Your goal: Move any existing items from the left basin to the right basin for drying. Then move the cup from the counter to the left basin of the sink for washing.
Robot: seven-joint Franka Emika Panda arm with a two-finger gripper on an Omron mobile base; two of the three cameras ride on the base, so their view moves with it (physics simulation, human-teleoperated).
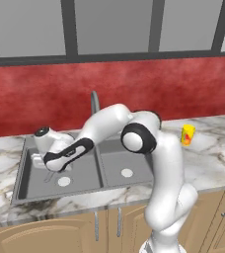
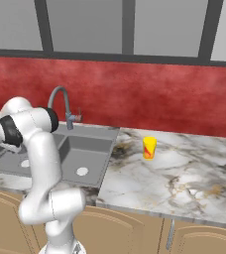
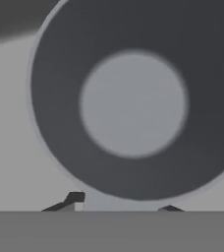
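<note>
The grey metal pot [image 3: 133, 103] stood upright in the left basin [image 1: 80, 175] of the matte grey double sink [image 1: 104, 187], its round mouth open upward and its rim between the fingertips [image 3: 73, 198] of the hand. The right basin [image 1: 115, 158] held nothing but its white drain. The yellow cup [image 2: 149, 148], red-marked, stood upright on the marble counter [image 2: 184, 173], well right of the sink.

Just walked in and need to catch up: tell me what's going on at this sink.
The arm is reaching down into the left basin of the sink, its gripper right over the open mouth of the small grey pot, fingertips at its rim. Whether it has a firm grip yet is unclear. The right basin holds nothing but its drain. The yellow cup stands untouched on the counter to the right of the sink.
</note>
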